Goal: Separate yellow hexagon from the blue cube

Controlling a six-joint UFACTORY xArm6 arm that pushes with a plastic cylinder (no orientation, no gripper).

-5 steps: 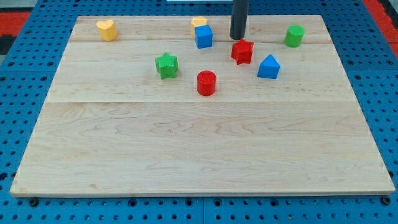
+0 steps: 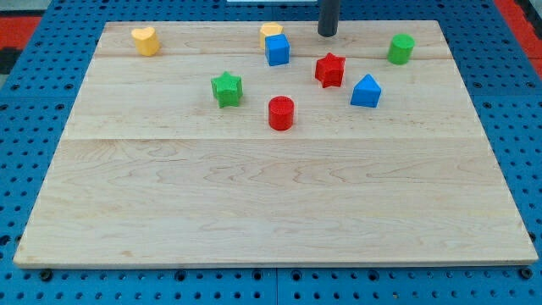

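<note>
The yellow hexagon (image 2: 270, 30) sits near the board's top edge, touching the blue cube (image 2: 277, 50) just below it; the cube hides part of it. My tip (image 2: 328, 33) is at the view's top, to the right of the yellow hexagon and apart from it, above the red star (image 2: 330, 69).
A yellow heart (image 2: 146, 40) lies at the top left. A green star (image 2: 226, 89) and a red cylinder (image 2: 281, 113) sit in the middle. A blue triangular block (image 2: 366, 91) and a green cylinder (image 2: 400, 48) are at the right. The wooden board (image 2: 271, 203) spans the view.
My tip has moved toward the view's top, away from the red star. No block has moved.
</note>
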